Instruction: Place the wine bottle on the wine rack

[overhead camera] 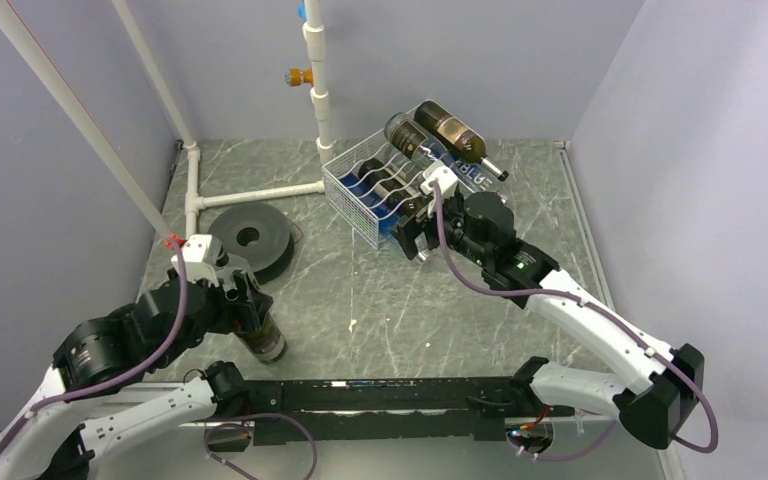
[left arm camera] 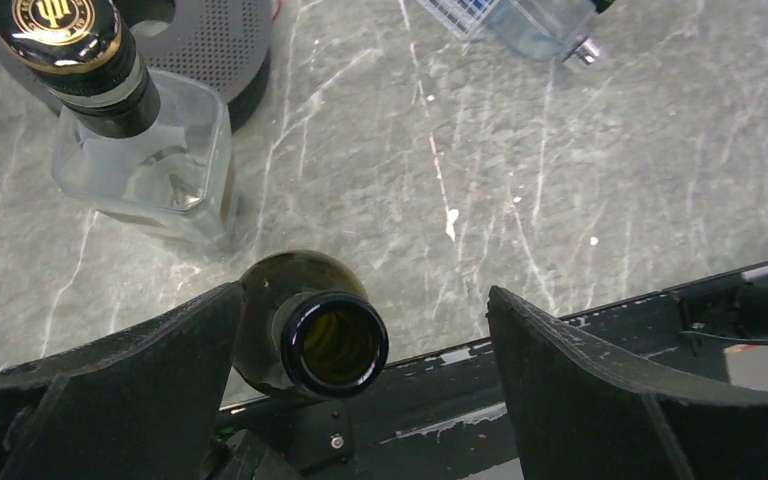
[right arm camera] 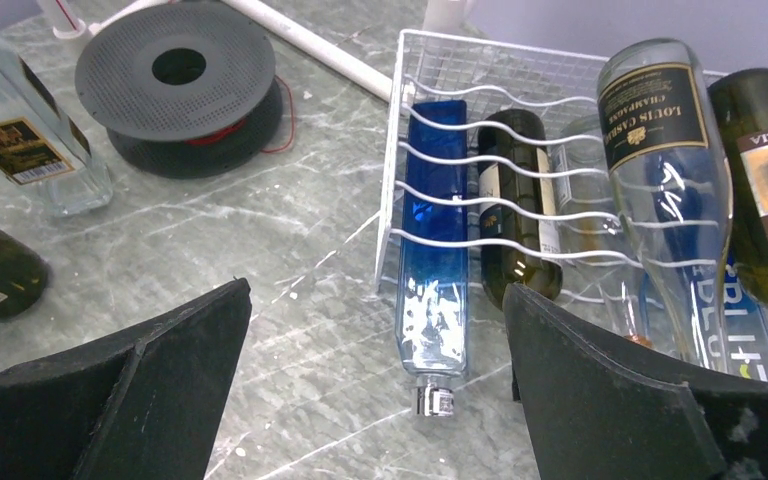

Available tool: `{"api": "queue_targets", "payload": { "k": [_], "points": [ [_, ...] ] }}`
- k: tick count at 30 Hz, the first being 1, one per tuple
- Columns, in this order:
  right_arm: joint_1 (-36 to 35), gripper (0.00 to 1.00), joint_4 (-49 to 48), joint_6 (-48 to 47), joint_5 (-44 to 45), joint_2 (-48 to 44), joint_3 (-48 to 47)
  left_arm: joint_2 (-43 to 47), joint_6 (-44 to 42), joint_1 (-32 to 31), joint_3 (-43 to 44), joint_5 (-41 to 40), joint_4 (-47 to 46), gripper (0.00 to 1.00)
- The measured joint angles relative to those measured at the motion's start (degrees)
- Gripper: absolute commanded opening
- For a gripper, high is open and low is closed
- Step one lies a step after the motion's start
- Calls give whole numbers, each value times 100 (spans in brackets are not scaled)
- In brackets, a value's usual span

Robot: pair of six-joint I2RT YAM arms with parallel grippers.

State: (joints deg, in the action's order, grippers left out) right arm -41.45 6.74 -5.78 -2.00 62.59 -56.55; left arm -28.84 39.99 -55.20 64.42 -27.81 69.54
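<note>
Hovering left gripper (left arm camera: 362, 300) over upright wine bottle (left arm camera: 332, 343), fingers apart; right gripper (right arm camera: 375, 290) open at wine rack. Nxt: clamp neck, carry to wine rack (overhead camera: 360, 185) at 1 o'clock.

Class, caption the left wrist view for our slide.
Left fingers open around an upright green wine bottle, a clear bottle beyond.

Spool (overhead camera: 272, 236) left of wine rack (overhead camera: 348, 193)

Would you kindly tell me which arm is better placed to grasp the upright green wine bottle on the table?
Left, I'd judge. The left gripper, jaws open, has the neck of the green bottle between its fingers. The right gripper is open and empty beside the wine rack, far from that bottle.
</note>
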Motion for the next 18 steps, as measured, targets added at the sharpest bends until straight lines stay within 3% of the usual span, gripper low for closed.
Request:
{"api": "queue_targets", "payload": {
  "k": [8, 18],
  "points": [
    [0, 100, -127, 2, -4, -173, 72, -450, 20, 0, -238, -66, 35, 69],
    [0, 100, -116, 2, 2, -151, 96, -776, -133, 9, -227, -372, 96, 11]
  ]
}}
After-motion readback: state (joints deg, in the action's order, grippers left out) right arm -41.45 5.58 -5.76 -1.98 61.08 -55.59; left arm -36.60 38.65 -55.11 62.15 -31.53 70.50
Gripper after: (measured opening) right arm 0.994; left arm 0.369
